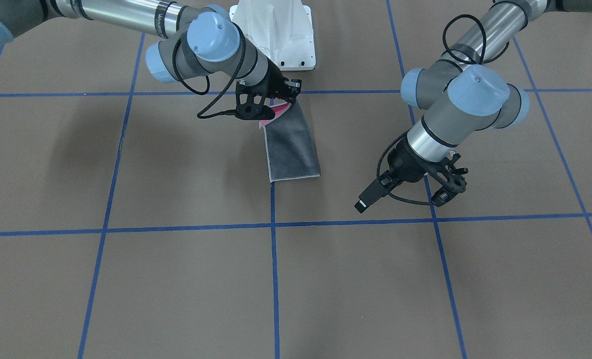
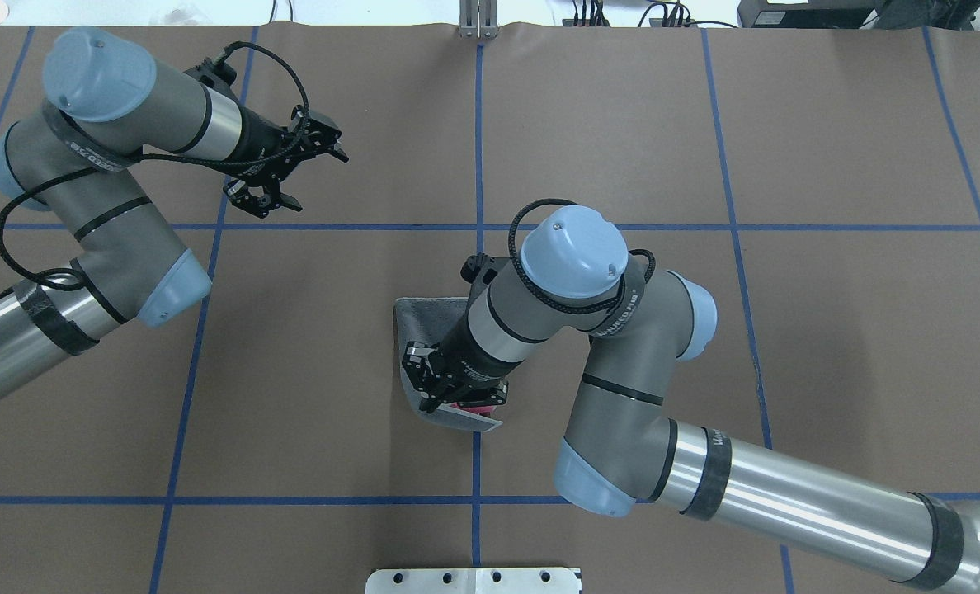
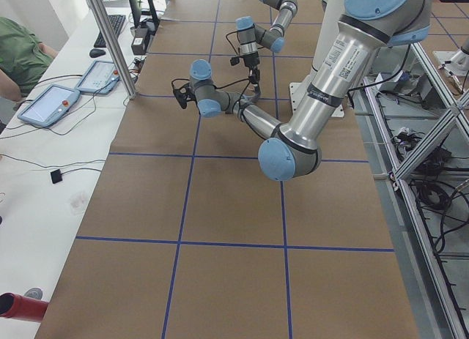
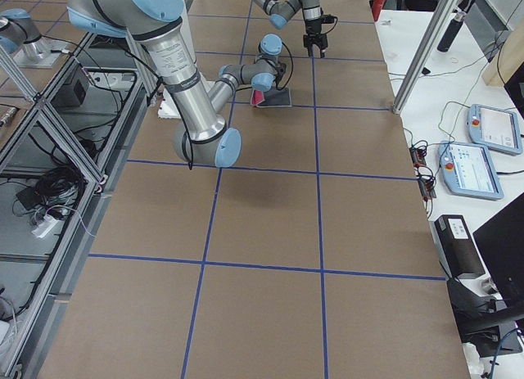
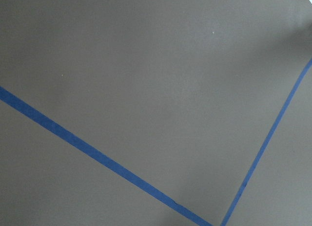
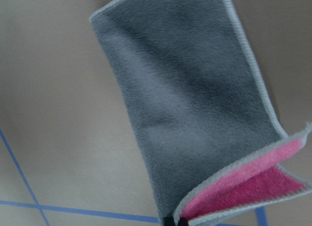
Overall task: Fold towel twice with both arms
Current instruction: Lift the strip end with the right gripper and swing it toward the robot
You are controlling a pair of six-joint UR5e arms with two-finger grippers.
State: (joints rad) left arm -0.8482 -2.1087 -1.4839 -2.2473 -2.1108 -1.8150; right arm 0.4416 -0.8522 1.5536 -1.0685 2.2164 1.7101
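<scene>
1. Seen from overhead, my right arm [image 2: 539, 330] covers most of the towel [image 1: 292, 144]. Only a grey corner beyond my right jaws and a strip of lifted edge beneath them show there.
2. My right wrist camera cuts my right jaws off at the bottom edge. Just a dark tip shows, right at the towel's stitched border.
3. In both side views my jaws are too small to judge.
4. My right jaws are closed on the end of the towel. The pinched layer is lifted and peels open there, baring the pink inner face.
5. From my right jaws the towel runs away as a narrow folded strip, dark grey face up. Its far end lies flat on the counter [image 1: 176, 279].
6. My left jaws hang above the counter at the end of my left arm [image 2: 110, 206]. They are spread wide, hold nothing, and are well apart from the towel and from my right jaws.
7. My left wrist camera shows no part of my left jaws, only bare counter crossed by blue tape lines [image 5: 97, 153].
</scene>
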